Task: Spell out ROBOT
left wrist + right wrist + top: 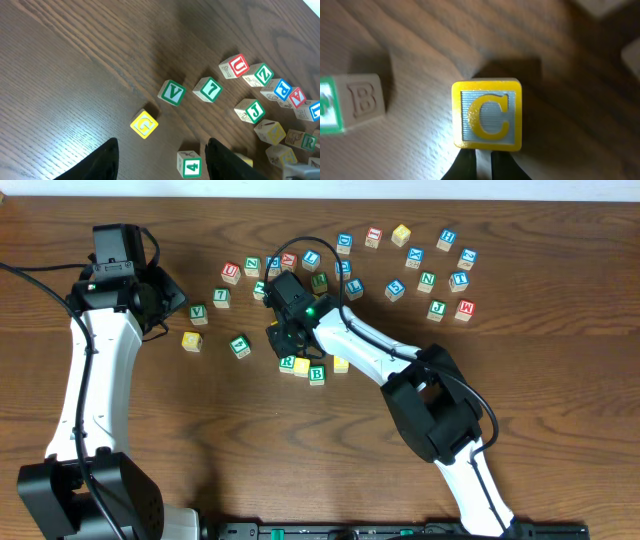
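Observation:
A short row lies mid-table: green R cube (287, 362), yellow cube (301, 367), green B cube (317, 374), with another yellow cube (341, 364) just right of them. My right gripper (287, 340) hangs low right behind the row. In the right wrist view it (480, 165) is shut, its tips against the near edge of a yellow C cube (487, 116), and a green 4 cube lies beside that. My left gripper (165, 305) stands open at the left. Its fingers (107, 162) hold nothing, and the green 4 cube (190, 164) rests on the table by the right finger.
Loose cubes lie near the left gripper: yellow G (144, 124), green V (172, 92), green 7 (208, 89). Several blue, red and green cubes spread along the back, from the red U (230, 272) to a red cube (465, 310). The right arm's base (435, 410) stands to the right.

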Available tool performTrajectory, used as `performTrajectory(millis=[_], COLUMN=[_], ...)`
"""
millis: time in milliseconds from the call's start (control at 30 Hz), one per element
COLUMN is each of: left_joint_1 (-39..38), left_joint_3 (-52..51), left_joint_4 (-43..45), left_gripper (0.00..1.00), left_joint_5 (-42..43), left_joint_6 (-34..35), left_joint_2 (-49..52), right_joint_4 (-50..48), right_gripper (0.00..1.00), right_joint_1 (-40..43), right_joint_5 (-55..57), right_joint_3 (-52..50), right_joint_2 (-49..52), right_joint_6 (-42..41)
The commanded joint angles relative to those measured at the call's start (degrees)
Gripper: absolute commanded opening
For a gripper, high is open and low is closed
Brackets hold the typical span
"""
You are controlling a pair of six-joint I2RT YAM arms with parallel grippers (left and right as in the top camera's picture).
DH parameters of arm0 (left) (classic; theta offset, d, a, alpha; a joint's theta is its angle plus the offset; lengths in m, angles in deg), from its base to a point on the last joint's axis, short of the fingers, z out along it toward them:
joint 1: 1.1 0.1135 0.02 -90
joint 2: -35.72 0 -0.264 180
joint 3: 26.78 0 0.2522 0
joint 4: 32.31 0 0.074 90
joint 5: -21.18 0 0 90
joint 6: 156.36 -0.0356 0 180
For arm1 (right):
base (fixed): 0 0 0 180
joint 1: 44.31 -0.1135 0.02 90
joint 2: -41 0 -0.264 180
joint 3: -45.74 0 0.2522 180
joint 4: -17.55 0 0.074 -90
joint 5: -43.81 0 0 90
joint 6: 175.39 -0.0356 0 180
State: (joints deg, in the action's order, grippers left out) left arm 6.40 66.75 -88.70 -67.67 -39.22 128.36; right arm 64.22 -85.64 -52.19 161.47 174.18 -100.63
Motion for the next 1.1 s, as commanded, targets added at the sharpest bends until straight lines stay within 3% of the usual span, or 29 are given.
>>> performTrajectory(millis=[0, 200, 433, 733, 767, 833, 1067], left_joint_1=[0.20, 0.20, 0.20, -0.85, -0.94, -0.94, -0.94], left_joint_3=[-0.04, -0.04, -0.04, -0.04, -0.04, -0.04, -0.04], left_joint_4=[-0.02, -0.09, -0.74, -1.66, -1.55, -1.25, -0.81], left_gripper=[0.55, 0.55, 0.55, 0.55, 0.55, 0.55, 0.55], left_joint_5=[-0.72, -0.72, -0.72, -0.72, -0.72, -0.72, -0.72], left_joint_6=[-0.52, -0.52, -0.52, -4.20, -4.22, -4.22, -4.22], left_joint_2=[0.92, 0.92, 0.92, 0.92, 0.92, 0.92, 0.92], right_joint_4=[-5.16, -13.29, -10.84, 1.16, 2.60, 7.21, 20.76], right_gripper=[0.04, 0.06, 0.09, 0.41, 0.51, 0.59, 0.58], right_joint_1=[0.66, 0.74, 2.05, 11.52, 12.66, 15.58, 23.91], right_joint_5=[1.62, 4.96, 3.52, 2.60, 2.58, 2.54, 2.38], right_joint_3=[-0.09, -0.04, 1.16, 1.16, 1.16, 1.16, 1.16], right_joint_2=[0.94, 0.94, -4.63, -22.18, -23.15, -24.79, -24.35], right_joint_6=[0.50, 0.63, 0.50, -3.17, -3.17, -4.57, -5.92])
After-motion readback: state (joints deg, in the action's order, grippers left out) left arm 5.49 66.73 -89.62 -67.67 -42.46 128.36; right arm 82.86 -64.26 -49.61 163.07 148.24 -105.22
